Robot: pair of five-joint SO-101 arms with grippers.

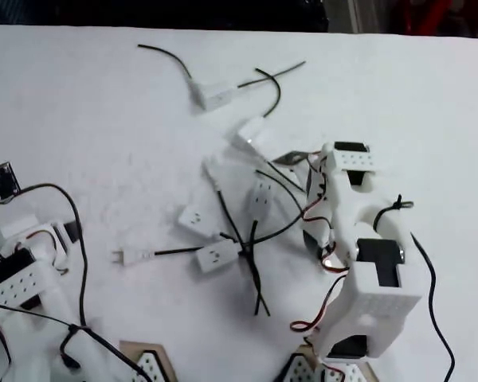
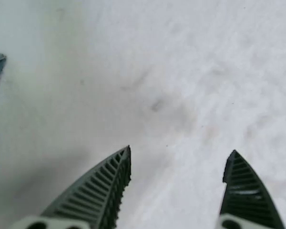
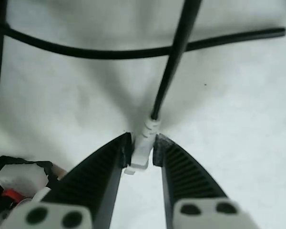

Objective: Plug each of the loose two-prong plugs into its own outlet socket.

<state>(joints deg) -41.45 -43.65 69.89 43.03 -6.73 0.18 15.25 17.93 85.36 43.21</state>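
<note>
One plug [image 3: 143, 143] in right tool [image 3: 142, 139]

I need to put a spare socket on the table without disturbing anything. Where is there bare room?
The far-left stretch of table is bare, bordered by the far socket and the left arm. The far-right corner beyond the right arm is free too. The middle is crowded with sockets and crossing cables.
</note>
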